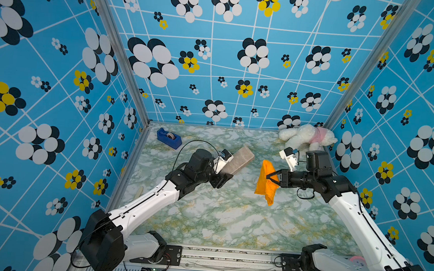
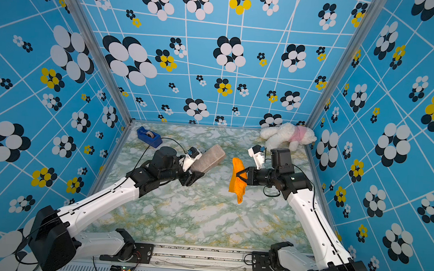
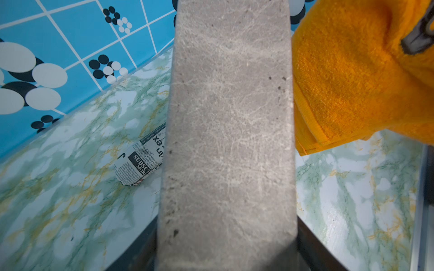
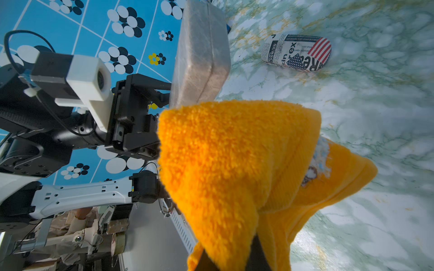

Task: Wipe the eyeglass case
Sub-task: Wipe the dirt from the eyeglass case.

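The eyeglass case [image 1: 238, 159] is a long, box-shaped block with rounded edges. It is clad in a grey-brown, scuffed, leather-like skin, with a seam running along its side. It is held tilted above the green marbled surface [image 1: 231, 220], its near end clamped in the left pincer [image 1: 225, 174]. Near it, the right pincer [image 1: 269, 178] pinches a fluffy orange terry cloth [image 1: 264, 193] hanging in folds.

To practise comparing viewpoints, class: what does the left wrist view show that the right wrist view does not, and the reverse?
Only left wrist: the eyeglass case seen head-on, its broad face scratched. Only right wrist: the left arm, its wrist camera, and the flag print on the newspaper-print pouch. Both: the case, the orange cloth, the pouch, the marble table.
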